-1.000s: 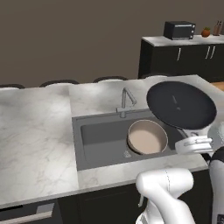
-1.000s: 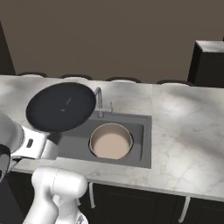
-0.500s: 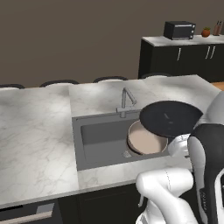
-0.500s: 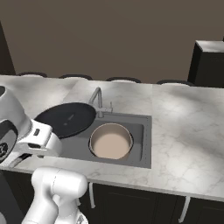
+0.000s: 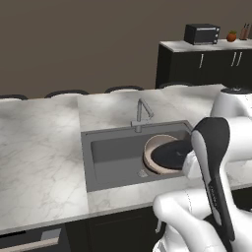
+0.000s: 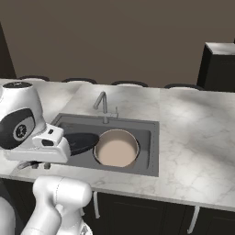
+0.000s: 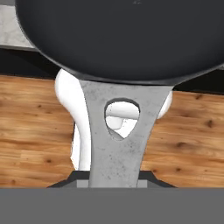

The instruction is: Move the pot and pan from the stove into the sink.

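The pan (image 5: 171,154) hung level over the sink (image 5: 115,160), its black disc beside the pot (image 5: 153,147), which sat inside the basin toward the right end. From the right base camera, the pan (image 6: 80,142) reached out over the left part of the sink (image 6: 149,142) and its rim met the left edge of the beige pot (image 6: 115,148); whether the two touched could not be told. The claw (image 7: 114,183) was clenched on the pan's flat grey handle (image 7: 117,131), which ran from the fingertips up to the dark underside of the pan (image 7: 127,35), with a teardrop hole through its middle. Wooden floor (image 7: 30,131) showed beyond the handle in the hand camera. The silver faucet (image 5: 141,114) stood at the back edge of the sink, on the marble tabletop (image 5: 39,147). A microwave (image 5: 202,33) sat on a far dark cabinet.
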